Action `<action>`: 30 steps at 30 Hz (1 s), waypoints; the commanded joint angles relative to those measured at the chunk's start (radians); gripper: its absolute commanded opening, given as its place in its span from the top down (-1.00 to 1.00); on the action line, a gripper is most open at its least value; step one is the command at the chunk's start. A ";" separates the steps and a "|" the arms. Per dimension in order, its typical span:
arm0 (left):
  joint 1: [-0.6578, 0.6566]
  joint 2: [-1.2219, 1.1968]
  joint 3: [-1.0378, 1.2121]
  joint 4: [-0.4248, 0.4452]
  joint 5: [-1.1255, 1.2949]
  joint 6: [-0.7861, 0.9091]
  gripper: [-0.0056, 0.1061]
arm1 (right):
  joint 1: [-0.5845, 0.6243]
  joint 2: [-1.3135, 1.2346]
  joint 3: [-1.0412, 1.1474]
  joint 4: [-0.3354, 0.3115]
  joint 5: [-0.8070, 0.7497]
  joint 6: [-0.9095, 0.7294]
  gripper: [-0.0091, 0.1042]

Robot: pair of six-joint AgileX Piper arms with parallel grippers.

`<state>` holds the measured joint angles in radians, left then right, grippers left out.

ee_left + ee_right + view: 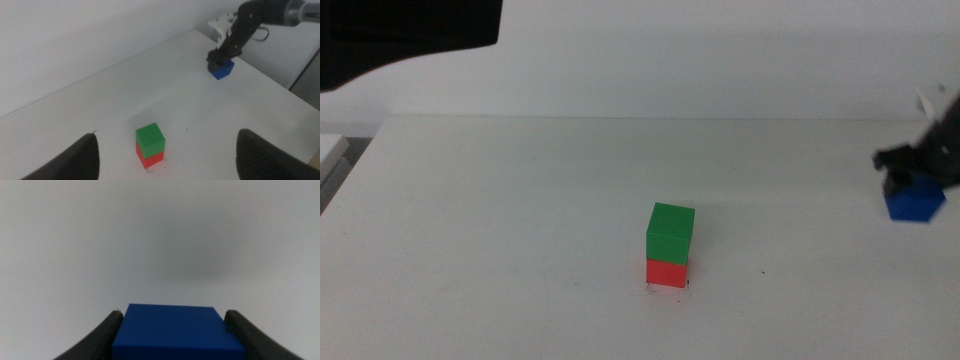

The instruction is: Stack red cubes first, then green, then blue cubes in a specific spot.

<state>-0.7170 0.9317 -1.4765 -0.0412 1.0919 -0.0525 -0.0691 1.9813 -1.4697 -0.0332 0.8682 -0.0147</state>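
Observation:
The green cube (670, 230) sits on the red cube (666, 272) near the table's middle; the marked spot lies under them, with tiny dark specks at the red cube's base. The stack also shows in the left wrist view, green cube (150, 137) on red cube (151, 158). My right gripper (912, 172) is at the far right, its jaws against both sides of the blue cube (914, 201). The right wrist view shows the blue cube (175, 332) filling the gap of the right gripper (171, 314). My left gripper (168, 133) is open, empty, high and back from the stack.
A lone dark speck (763, 272) lies on the white table (520, 220) right of the stack. A dark shape (400, 30) hangs over the far left corner. The table's left edge (345, 170) is near.

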 commanded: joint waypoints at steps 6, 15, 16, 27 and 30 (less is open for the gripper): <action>0.002 -0.001 0.002 0.005 -0.012 0.001 -0.78 | 0.464 -0.233 -0.047 -0.201 0.239 0.519 0.86; 0.002 -0.001 0.002 0.027 -0.012 0.001 -0.78 | 0.826 -0.062 -0.289 -0.225 0.353 0.799 0.86; 0.002 -0.001 0.002 0.032 -0.012 0.001 -0.78 | 0.826 -0.051 -0.306 -0.186 0.353 0.799 0.86; 0.002 -0.001 0.002 0.034 -0.012 0.001 -0.78 | 0.836 0.017 -0.338 -0.230 0.326 0.870 0.86; 0.002 -0.001 0.002 0.034 -0.012 0.001 -0.78 | 0.836 0.031 -0.338 -0.234 0.311 0.870 0.86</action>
<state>-0.7170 0.9317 -1.4765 -0.0075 1.0919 -0.0525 0.7649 2.0090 -1.7990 -0.2444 1.1857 0.8491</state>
